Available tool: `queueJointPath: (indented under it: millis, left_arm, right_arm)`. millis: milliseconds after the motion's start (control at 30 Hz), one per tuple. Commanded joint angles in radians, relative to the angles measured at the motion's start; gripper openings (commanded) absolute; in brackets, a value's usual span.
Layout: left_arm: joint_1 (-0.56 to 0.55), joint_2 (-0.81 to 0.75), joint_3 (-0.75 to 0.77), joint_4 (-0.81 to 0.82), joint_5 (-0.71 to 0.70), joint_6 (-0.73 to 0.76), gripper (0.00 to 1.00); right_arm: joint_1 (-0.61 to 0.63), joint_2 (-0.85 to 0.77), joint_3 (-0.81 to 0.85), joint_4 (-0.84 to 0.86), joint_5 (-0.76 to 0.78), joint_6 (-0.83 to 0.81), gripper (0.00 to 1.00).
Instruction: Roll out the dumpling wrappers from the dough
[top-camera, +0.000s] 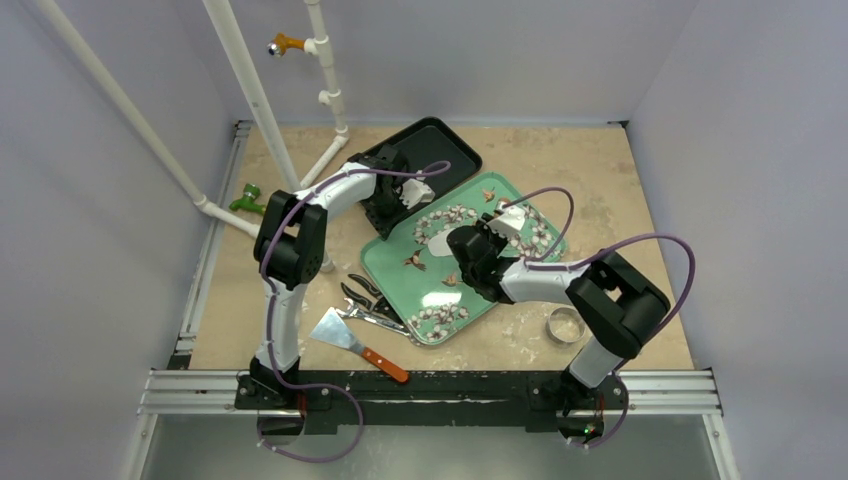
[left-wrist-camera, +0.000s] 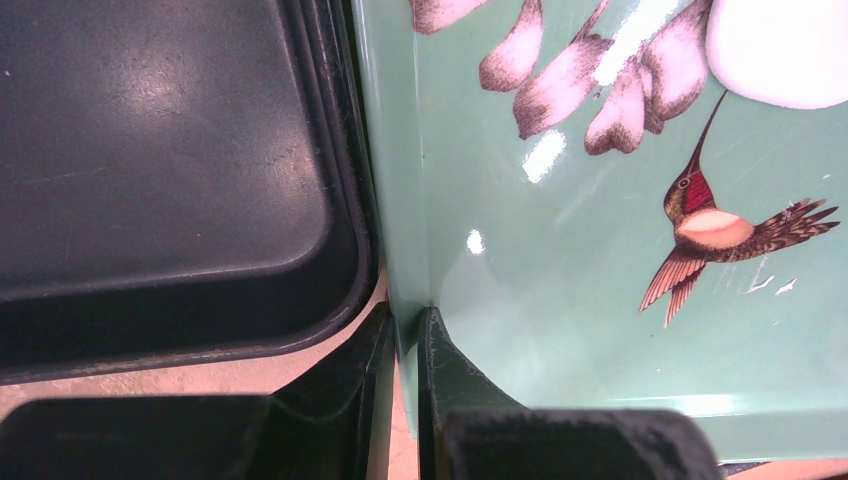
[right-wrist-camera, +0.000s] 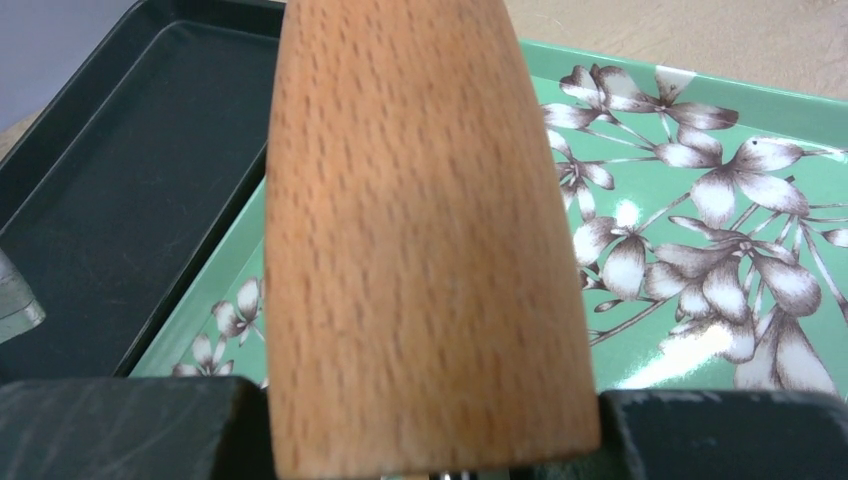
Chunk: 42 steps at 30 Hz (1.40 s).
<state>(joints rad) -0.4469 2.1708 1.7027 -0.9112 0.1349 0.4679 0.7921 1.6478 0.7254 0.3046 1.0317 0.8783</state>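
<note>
Right wrist | right tool (right-wrist-camera: 430, 435) grips rolling pin (right-wrist-camera: 420, 230), axis pointing away over green tray (right-wrist-camera: 612, 72) | left tool (left-wrist-camera: 405, 365) pinches its rim

Bright overhead light glares off the green tray (left-wrist-camera: 520, 300).

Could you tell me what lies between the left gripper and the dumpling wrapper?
Only the green tray's printed surface, as the left wrist view shows, separates left gripper from dumpling wrapper.
</note>
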Motion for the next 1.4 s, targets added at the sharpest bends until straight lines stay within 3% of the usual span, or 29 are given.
queueJointPath:
  millis: [0, 967, 1200, 1367]
  left_arm:
    - [0.021, 0.007, -0.036, -0.005, -0.058, 0.057, 0.00]
    - [0.020, 0.000, -0.040, -0.001, -0.060, 0.056, 0.00]
    - [0.021, -0.001, -0.034, -0.001, -0.053, 0.045, 0.00]
    - [0.020, -0.024, -0.027, 0.001, -0.017, 0.026, 0.00]
  right_arm:
    - [0.002, 0.029, -0.066, -0.302, 0.010, -0.009, 0.00]
    - [0.021, -0.022, -0.110, -0.315, -0.030, 0.019, 0.00]
    - [0.006, -0.222, -0.088, -0.107, -0.054, -0.283, 0.00]
    - [-0.088, -0.375, -0.045, 0.082, -0.252, -0.547, 0.00]
